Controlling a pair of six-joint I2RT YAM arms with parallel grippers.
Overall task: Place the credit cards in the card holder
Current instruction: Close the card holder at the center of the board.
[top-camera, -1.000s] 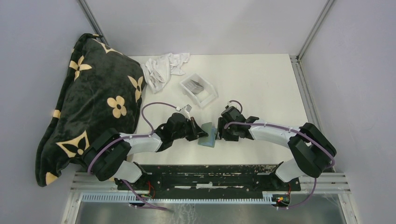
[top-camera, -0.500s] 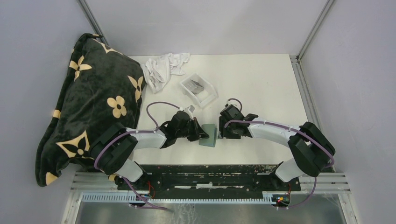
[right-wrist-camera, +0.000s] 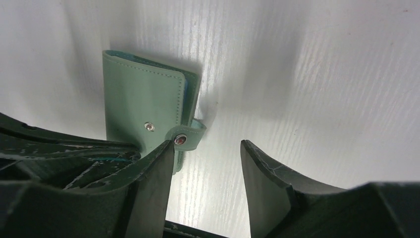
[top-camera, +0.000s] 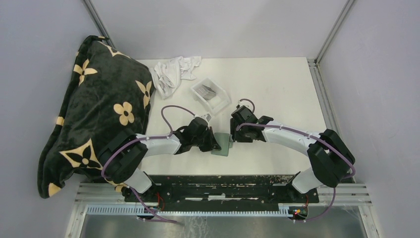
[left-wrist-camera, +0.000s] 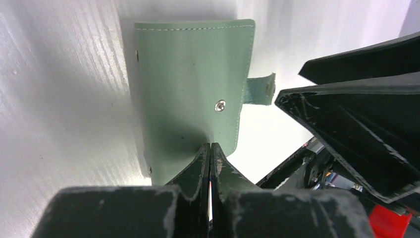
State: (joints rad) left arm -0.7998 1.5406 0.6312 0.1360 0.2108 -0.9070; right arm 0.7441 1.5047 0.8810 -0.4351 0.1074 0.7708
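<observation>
The grey-green card holder lies folded shut on the table between my two grippers, its snap tab undone and sticking out to the side. My left gripper is shut, with its fingertips pressing down on the holder's cover. My right gripper is open and empty just past the holder. Its one finger sits beside the tab in the right wrist view, where the holder lies to the left. The credit cards lie in the clear plastic tray further back.
A big black pillow with gold flowers fills the table's left side. A crumpled white cloth lies at the back, next to the tray. The table's right half is bare white surface.
My left gripper has moved down a little onto the holder, which still lies in about the same spot. My right gripper has shifted a little back.
</observation>
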